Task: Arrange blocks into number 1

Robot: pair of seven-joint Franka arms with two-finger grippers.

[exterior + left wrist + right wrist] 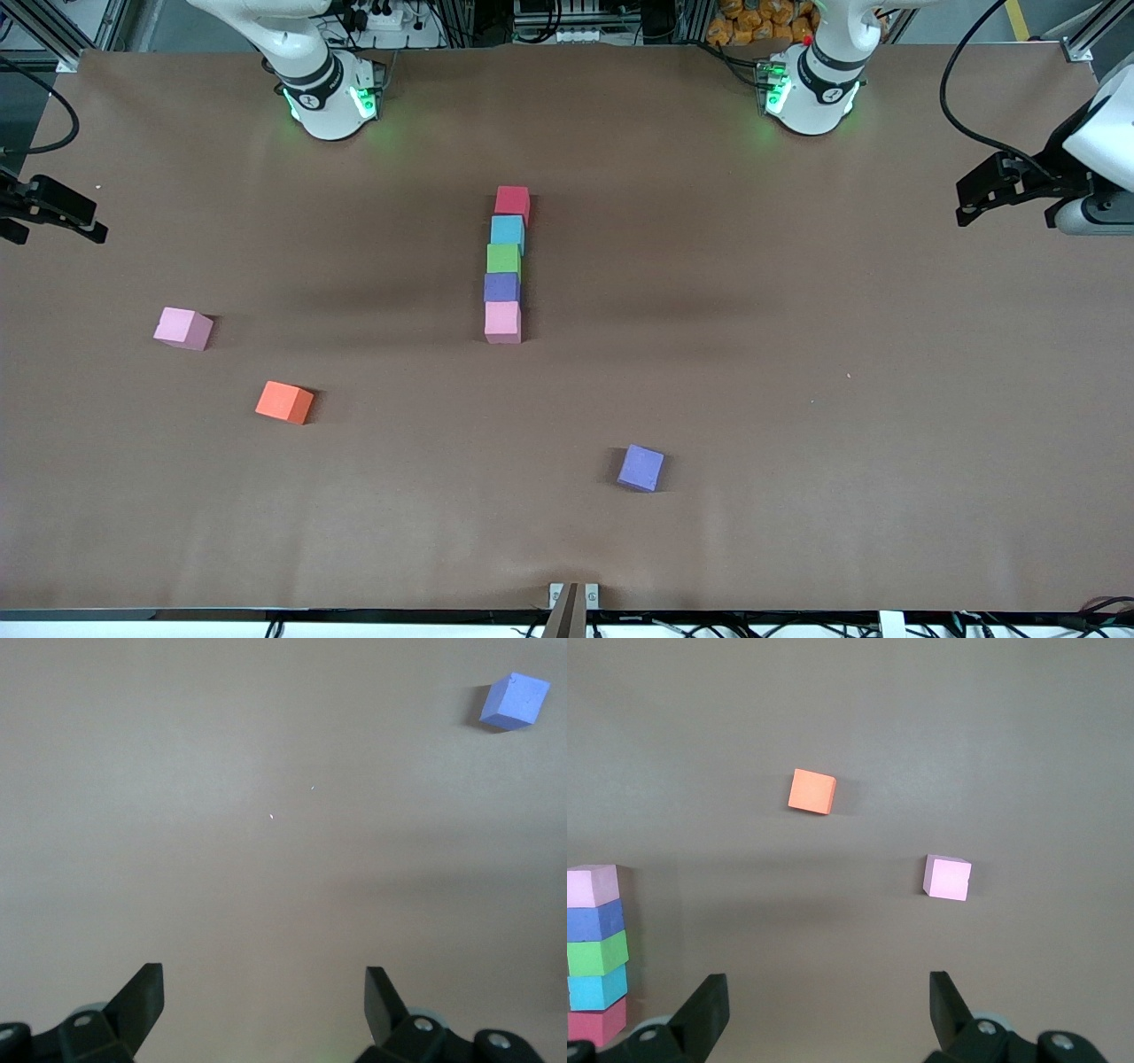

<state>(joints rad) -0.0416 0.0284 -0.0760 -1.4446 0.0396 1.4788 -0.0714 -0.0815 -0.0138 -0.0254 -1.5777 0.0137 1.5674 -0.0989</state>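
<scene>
Five blocks form a straight touching column mid-table: red (512,201), light blue (508,232), green (503,260), purple (501,288), pink (502,321), the red one farthest from the front camera. Three blocks lie loose: a pink one (182,329) and an orange one (283,402) toward the right arm's end, and a purple one (640,467) nearest the camera. My left gripper (263,979) hangs open and empty high over the left arm's end of the table (1001,190). My right gripper (828,985) is open and empty high over the right arm's end (53,213).
Brown paper covers the table (797,399). Both arm bases (328,97) (811,89) stand along the edge farthest from the camera. A small bracket (573,595) sits at the table's nearest edge.
</scene>
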